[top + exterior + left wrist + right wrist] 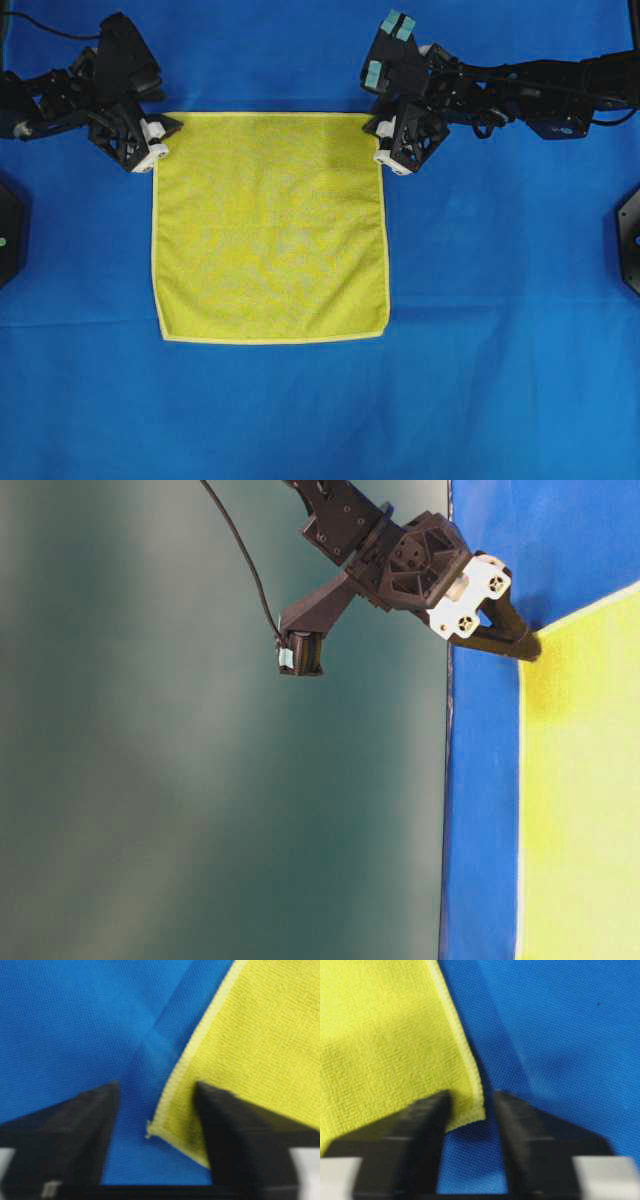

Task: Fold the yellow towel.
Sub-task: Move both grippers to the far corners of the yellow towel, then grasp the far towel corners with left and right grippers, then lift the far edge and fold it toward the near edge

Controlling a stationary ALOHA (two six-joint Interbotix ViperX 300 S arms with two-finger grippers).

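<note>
1. Yellow towel (270,225) lies spread flat as a square on the blue cloth (500,380) that covers the table, a little above the middle of the overhead view, with its paler hem showing along every edge.
2. Its two top corners, as that view shows them, each sit at an arm's fingers: the left gripper (160,140) at the top left corner and the right gripper (385,142) at the top right corner.
3. In the left wrist view the left gripper (155,1110) has its fingers (80,1125) partly open with a clear gap between them; the towel's corner (200,1085) lies in that gap, one finger resting over the yellow fabric and the other over the blue cloth (75,1020).
4. That corner looks flat and not pinched, so the left fingers straddle it without a visible grip.
5. In the right wrist view the right gripper (472,1115) also stands partly open, its fingers (420,1130) either side of the towel's corner (380,1050); the hem tip sits just inside the gap, close to one finger, and blue cloth (560,1035) shows under the other.
6. Nothing there shows the corner lifted or clamped.
7. The table-level view shows one gripper (520,640) angled down with its fingertips meeting the corner of the towel (590,810), right at the cloth surface (480,830).
</note>
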